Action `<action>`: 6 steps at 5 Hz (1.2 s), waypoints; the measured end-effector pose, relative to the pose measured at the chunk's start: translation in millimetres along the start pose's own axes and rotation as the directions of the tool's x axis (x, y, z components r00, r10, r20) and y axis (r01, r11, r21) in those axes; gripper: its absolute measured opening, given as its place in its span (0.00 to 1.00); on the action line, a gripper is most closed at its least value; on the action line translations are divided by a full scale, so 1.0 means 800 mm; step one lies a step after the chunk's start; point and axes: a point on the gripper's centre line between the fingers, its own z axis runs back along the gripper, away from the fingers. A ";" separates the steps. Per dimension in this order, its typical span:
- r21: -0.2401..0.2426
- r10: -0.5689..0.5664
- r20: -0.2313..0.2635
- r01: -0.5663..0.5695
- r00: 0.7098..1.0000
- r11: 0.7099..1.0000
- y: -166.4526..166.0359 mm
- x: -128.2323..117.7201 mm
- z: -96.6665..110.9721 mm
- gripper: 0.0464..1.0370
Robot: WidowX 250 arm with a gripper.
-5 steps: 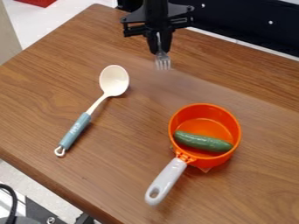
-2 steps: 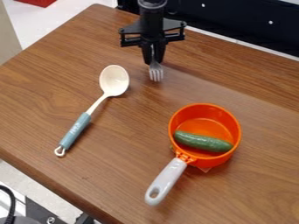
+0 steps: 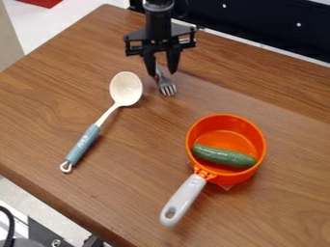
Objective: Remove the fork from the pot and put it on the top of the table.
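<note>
The tool (image 3: 161, 73) is seen open above the far part of the worktop (image 3: 84, 101), its fingertips pointed downward and parted by a clear gap. Into that gap the handle of the fork (image 3: 168, 89) is seen to run, so the fork is left ungripped. The fork is laid on the worktop, near the bowl of the spoon (image 3: 126, 89) and well apart from the orange pot (image 3: 260, 137), with its tines turned away from the tool. Whether the handle is touched by either finger cannot be told.

The upper end of the handle is partly hidden by the finger nearer the spoon. The arm (image 3: 158, 21) is cut off by the top edge. In the pot, part of the floor is covered by the cucumber (image 3: 224, 157). A small pale corner (image 3: 226, 187) is glimpsed beneath the pot, too little exposed to be identified. A black cable (image 3: 9, 219) is cut off at the lower left.
</note>
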 end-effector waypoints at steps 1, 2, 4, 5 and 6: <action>-0.004 0.002 -0.010 -0.002 1.000 1.000 -0.003 0.002 0.005 0.83; -0.002 0.008 -0.033 -0.008 0.999 1.000 -0.003 -0.003 0.004 0.97; -0.051 -0.025 0.001 0.025 1.000 0.998 -0.007 -0.011 0.030 0.96; -0.074 -0.092 0.022 0.094 0.995 0.993 -0.008 -0.025 0.044 0.96; -0.087 -0.136 0.011 0.137 0.991 0.987 0.001 -0.027 0.059 0.96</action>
